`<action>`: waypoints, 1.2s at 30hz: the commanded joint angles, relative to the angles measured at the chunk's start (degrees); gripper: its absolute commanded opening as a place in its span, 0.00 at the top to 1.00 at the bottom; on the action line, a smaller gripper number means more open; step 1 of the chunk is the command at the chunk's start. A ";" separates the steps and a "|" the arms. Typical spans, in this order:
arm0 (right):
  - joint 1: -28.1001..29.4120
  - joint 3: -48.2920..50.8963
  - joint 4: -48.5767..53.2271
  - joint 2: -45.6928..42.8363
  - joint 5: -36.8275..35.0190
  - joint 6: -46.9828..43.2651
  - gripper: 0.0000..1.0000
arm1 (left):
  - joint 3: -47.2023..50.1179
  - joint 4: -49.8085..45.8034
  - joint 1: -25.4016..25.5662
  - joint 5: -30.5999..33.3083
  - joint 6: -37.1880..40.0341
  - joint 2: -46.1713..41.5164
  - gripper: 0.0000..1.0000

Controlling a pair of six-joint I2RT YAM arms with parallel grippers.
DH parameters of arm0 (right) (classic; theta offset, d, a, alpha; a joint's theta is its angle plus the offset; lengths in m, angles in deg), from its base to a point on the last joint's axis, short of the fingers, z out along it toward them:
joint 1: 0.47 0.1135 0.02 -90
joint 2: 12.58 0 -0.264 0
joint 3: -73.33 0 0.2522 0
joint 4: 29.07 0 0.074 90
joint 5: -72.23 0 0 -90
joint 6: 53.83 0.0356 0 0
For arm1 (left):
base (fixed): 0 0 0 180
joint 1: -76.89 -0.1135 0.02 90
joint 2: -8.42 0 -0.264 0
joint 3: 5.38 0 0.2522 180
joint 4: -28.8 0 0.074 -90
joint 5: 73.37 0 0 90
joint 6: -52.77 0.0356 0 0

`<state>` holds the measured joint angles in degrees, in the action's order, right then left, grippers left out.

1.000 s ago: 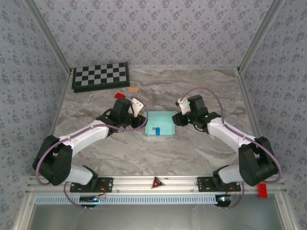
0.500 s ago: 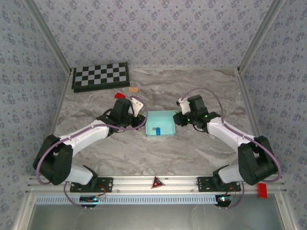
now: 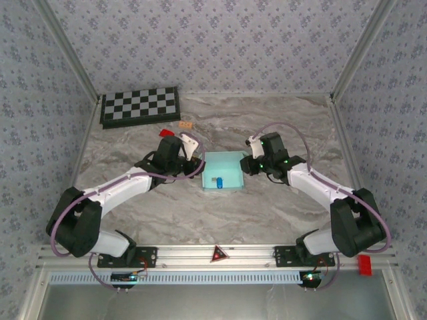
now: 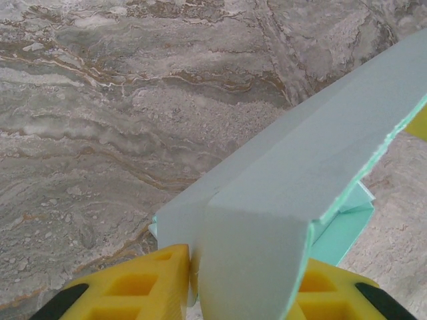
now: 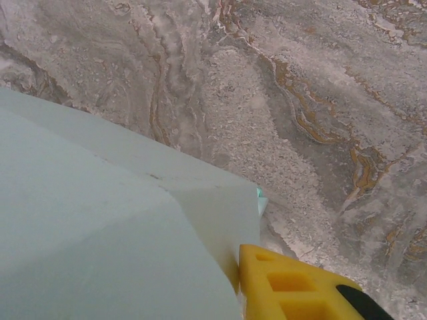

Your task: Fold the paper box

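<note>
— Top external: where is the paper box (image 3: 230, 170) sitting?
— Centre of the table (image 3: 280, 120). The left gripper (image 3: 198, 163) is clamping its nine-o'clock wall; the right gripper (image 3: 247, 162) is meeting the three-o'clock wall, grip impossible to tell.

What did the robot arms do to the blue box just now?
The left end effector tightened and now pinches the left wall of the box. The right end effector edged left against the right wall, narrowing too. The box barely shifted; the checkerboard stayed put.
</note>
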<state>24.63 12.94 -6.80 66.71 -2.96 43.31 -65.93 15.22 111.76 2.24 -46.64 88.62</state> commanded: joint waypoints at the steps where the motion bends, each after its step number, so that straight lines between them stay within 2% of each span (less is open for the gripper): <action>1: 0.95 1.08 -1.24 0.40 -0.37 2.15 0.75 | 0.64 2.31 -0.03 -1.51 -1.82 0.73 0.67; 7: 1.29 1.57 -2.01 -0.12 -2.66 2.87 0.77 | 1.26 2.49 0.00 -1.18 -2.45 1.09 0.67; 11: 1.28 1.61 -1.90 -0.23 -3.43 2.97 0.78 | 2.68 3.49 -0.06 -0.03 -3.05 0.49 0.61; 15: 1.36 1.64 -1.67 -0.18 -3.41 3.02 0.79 | 3.78 4.70 -0.07 -0.10 -3.55 0.30 0.61; 28: 2.37 1.89 -2.32 -0.47 -3.36 4.70 0.78 | 4.58 7.76 -0.06 -1.78 -5.65 0.67 0.78; 36: 4.10 3.87 -6.01 -1.36 -6.72 7.80 0.79 | 6.86 11.83 0.56 0.18 -9.34 0.53 0.78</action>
<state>27.71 15.52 -10.95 66.62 -7.42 48.75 -59.94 23.18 111.78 2.50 -53.70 89.28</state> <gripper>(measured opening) 0.215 0.221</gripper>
